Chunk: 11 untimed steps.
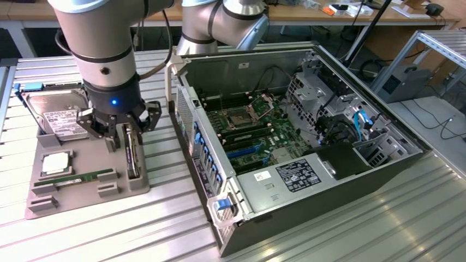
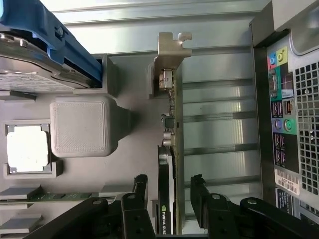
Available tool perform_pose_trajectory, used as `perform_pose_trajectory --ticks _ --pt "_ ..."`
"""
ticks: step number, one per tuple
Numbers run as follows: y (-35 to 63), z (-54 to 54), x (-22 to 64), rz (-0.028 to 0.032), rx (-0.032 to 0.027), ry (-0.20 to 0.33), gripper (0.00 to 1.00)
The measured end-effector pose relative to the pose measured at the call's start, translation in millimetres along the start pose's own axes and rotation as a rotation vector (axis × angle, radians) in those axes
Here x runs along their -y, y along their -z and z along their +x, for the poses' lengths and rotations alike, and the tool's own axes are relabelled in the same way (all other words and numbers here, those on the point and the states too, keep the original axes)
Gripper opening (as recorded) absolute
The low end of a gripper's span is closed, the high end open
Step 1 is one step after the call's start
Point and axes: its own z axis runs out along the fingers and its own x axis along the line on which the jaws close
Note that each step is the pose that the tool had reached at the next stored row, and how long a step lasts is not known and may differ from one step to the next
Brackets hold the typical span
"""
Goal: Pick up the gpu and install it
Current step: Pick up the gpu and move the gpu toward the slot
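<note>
Slatted table (image 1: 145,229) — gripper (image 1: 124,143) spread astride the edge-up gpu (image 1: 132,161), which we judge stiff but fragile — pinch its faces.

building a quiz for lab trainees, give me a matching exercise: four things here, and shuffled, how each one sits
1. thin black gpu card with silver metal bracket
2. boxy silver hard drive with white label
3. narrow green memory stick
4. black metal computer case

A. lying on its side, open
B. standing on edge between the open jaws
C. on its long edge in the grey tray beside the square silver chip
D. held in a blue frame

Pairs: 1-B, 2-D, 3-C, 4-A
</note>
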Motion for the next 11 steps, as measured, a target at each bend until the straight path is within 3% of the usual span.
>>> perform_pose_trajectory --ticks 11 --pt "-9.3 0.4 -8.3 -0.0002 0.0003 0.0 0.48"
